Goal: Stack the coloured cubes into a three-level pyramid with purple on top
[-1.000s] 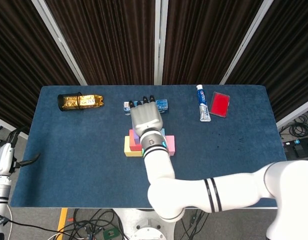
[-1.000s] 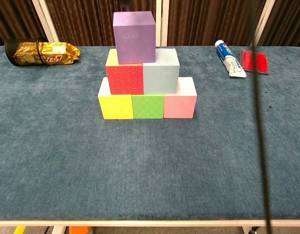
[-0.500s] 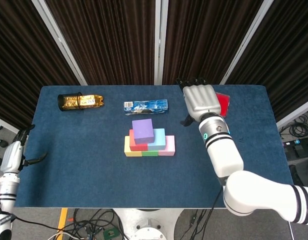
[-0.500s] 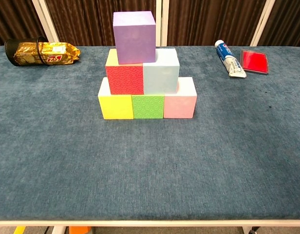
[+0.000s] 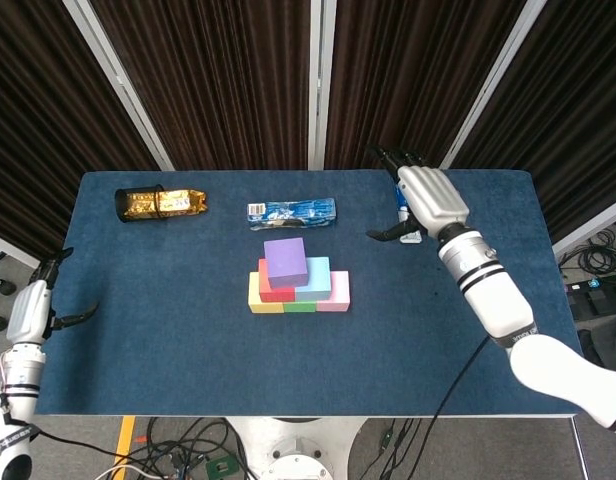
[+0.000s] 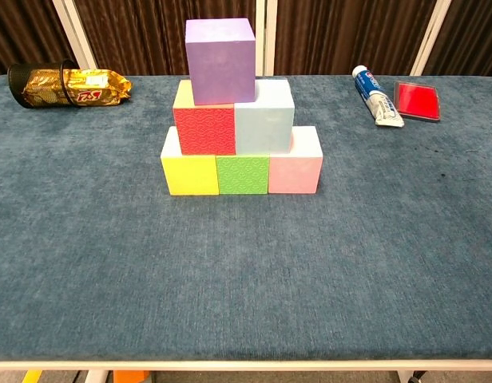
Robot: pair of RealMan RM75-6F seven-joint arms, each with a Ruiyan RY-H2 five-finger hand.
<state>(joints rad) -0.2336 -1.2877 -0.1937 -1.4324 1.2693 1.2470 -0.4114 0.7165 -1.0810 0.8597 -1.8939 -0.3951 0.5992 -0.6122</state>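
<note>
Head view: purple cube point(image 5: 286, 262) well left of right robot hand point(image 5: 428, 197).

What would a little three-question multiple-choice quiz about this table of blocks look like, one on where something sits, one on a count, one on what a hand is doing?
1. Where is the purple cube?
A. on top of the stack
B. beside the toothpaste tube
C. at the table's front edge

2. How many cubes form the bottom row?
A. two
B. three
C. four

3. What is the right hand doing?
A. holding the purple cube
B. pressing on the stack
C. holding nothing, fingers spread

Answers:
1 A: it rests on the red cube and light blue cube.
2 B: yellow cube, green cube, pink cube.
3 C: it hangs over the table's far right, apart from the stack.
</note>
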